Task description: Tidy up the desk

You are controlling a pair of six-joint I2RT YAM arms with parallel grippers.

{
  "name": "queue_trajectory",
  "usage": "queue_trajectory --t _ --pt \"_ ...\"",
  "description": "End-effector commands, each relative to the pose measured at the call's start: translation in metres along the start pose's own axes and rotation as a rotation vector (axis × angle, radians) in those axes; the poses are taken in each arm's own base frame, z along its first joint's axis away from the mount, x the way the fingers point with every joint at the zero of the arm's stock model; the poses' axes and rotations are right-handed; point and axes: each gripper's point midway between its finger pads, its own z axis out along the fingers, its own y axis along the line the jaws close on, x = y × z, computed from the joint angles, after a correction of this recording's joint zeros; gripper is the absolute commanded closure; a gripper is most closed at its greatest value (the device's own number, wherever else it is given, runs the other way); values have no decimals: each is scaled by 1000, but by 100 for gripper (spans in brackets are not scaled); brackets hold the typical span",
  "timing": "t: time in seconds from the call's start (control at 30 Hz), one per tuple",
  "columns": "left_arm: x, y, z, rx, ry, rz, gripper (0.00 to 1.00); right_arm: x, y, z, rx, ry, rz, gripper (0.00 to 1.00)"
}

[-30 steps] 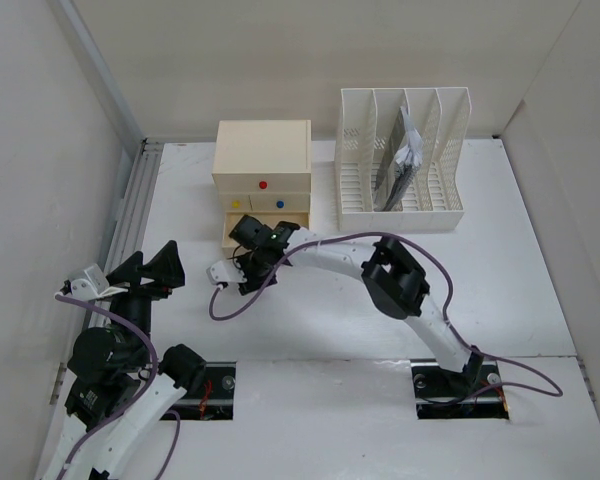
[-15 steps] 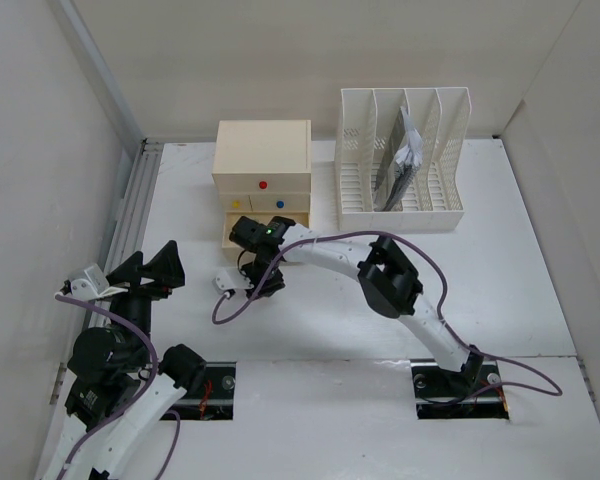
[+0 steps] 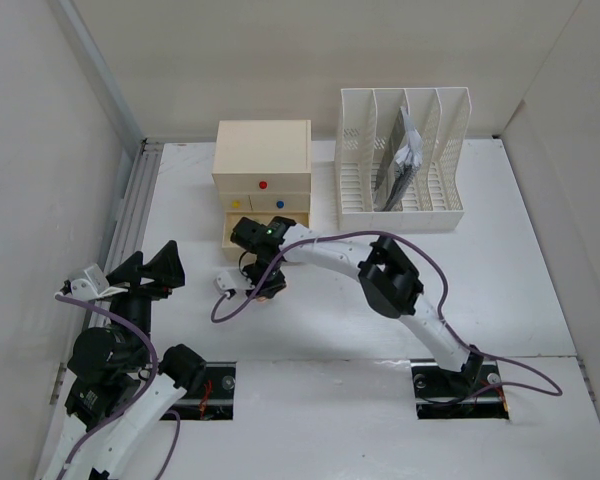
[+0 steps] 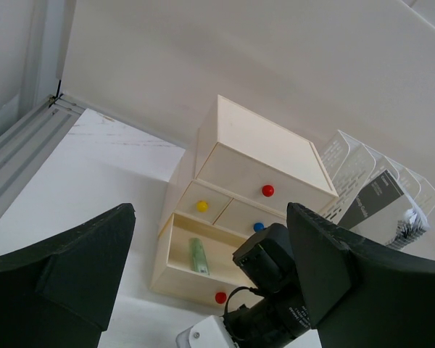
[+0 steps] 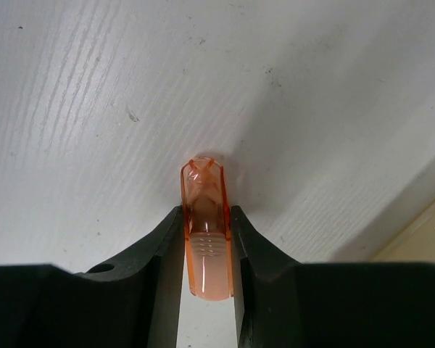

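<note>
The desk (image 3: 310,320) is a large white tabletop with pale walls around it. My right gripper (image 5: 206,217) is shut on a small translucent orange marker-like piece (image 5: 205,239). Its tip is touching the desk surface or just above it; I cannot tell which. In the top view this gripper (image 3: 265,288) is just in front of the cream drawer box (image 3: 262,160). My left gripper (image 3: 150,268) is open and empty at the left of the desk. In the left wrist view (image 4: 209,217) it faces the drawer box.
The drawer box's bottom drawer (image 4: 175,279) stands open with a green stick (image 4: 198,255) inside. A white slotted file rack (image 3: 400,160) holding papers stands at the back right. A purple cable (image 3: 220,312) loops on the desk beside the right wrist.
My right gripper has moved a little toward the near right. It has just closed on the orange piece. The left arm has not moved.
</note>
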Motion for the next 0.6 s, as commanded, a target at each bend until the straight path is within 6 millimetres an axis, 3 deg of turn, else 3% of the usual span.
queue_trajectory --t 0.0,0.03,0.13,0.17,0.27,0.4,0.5,0.57 --pt "-7 -2 -1 11 -29 -13 17 -1 -1 -4 29 -11 47 90" --pt "-7 -2 -1 11 -29 -13 17 -14 -7 -24 84 -45 56 90" --pt "-7 -2 -1 11 -29 -13 17 -37 -32 -59 246 -108 107 91" --pt "-7 -2 -1 11 -29 -13 17 -47 -40 -82 313 -134 111 91" --pt "-7 -2 -1 11 -29 -13 17 -56 -59 -120 490 -167 156 93" --pt "-7 -2 -1 11 -29 -13 17 -53 -77 -154 674 -166 205 93" --pt "-7 -2 -1 11 -29 -13 17 -55 -87 -168 758 -190 246 94" --pt "-7 -2 -1 11 -29 -13 17 -45 -96 -179 839 -148 281 94"
